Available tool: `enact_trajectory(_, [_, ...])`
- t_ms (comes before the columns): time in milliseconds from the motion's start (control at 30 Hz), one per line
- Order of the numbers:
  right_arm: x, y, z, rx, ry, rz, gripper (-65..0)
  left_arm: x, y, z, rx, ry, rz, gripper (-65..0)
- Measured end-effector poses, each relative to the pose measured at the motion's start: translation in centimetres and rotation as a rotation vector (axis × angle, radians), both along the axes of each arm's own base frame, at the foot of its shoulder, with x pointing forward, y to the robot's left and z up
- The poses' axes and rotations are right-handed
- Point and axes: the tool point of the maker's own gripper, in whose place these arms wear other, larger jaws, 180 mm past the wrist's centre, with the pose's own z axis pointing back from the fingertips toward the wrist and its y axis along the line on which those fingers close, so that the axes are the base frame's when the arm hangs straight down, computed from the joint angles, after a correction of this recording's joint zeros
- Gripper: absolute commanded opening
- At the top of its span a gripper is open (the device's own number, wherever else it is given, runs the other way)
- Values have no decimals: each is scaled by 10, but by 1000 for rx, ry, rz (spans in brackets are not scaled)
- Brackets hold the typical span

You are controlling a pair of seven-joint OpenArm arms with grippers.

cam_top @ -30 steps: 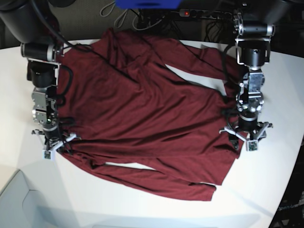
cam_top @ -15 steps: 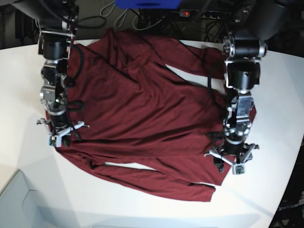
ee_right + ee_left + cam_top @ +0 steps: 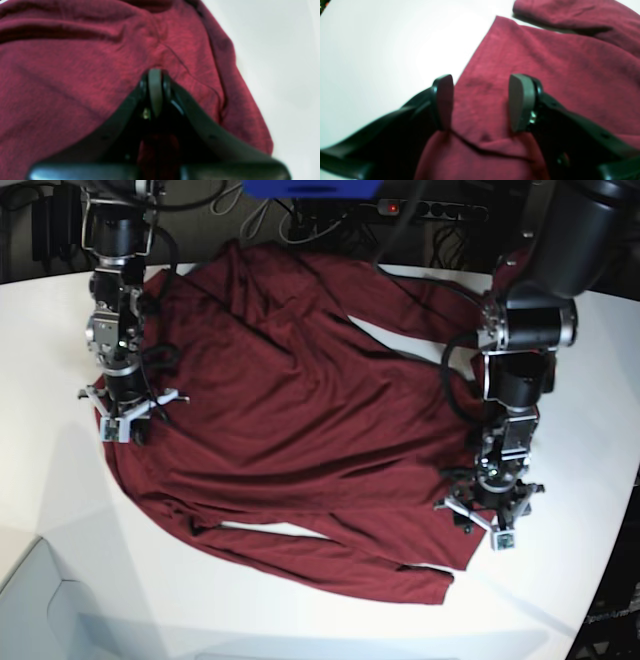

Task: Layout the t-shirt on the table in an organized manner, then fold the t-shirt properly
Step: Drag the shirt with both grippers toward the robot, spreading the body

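The dark red t-shirt (image 3: pixel 300 410) lies spread and wrinkled on the white table (image 3: pixel 50 480), with folds along its near edge. My left gripper (image 3: pixel 487 528) is at the shirt's near right corner. In the left wrist view it (image 3: pixel 482 102) is open, its fingers (image 3: pixel 443 100) astride the shirt's (image 3: pixel 557 62) edge next to bare table (image 3: pixel 382 37). My right gripper (image 3: pixel 125 420) is at the shirt's left edge. In the right wrist view it (image 3: pixel 155 90) is shut, with red cloth (image 3: pixel 75 62) caught between the jaws.
A power strip and cables (image 3: pixel 430 210) and a blue object (image 3: pixel 310 188) lie beyond the table's far edge. The table's curved edge runs down the right side (image 3: pixel 610 560). A pale grey surface (image 3: pixel 40 610) sits at the near left corner.
My right gripper has moved toward the far side along the shirt's left edge. My left gripper has moved toward the near side to the shirt's near right corner.
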Motion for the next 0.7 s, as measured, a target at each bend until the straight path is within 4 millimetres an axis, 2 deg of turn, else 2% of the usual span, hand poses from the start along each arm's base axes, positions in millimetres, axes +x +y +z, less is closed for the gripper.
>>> enact_trajectory(100, [-4,-13,0,-30,15,14,-650,-21,28,-16,34,41,29,-307])
enact_trajectory(233, [-10,-31,0,-68,31,9,-650,-35,52,-21,60,36,52,-307])
enact_trajectory(467, [-8,-29,14,-105,45,24,-650,-34,54,-16,67,37,51,-307])
enact_trajectory(533, [-6,-25,28,-120,20,34,-650,-31,53,-9,75,20,45,-307])
enact_trajectory(600, [-1,-20,54,-138,-57,49,-650,-24,59,7,92,-16,44,-307])
enact_trajectory(700, [-1,-13,79,-149,-129,57,-650,-17,74,38,136,-102,50,-307])
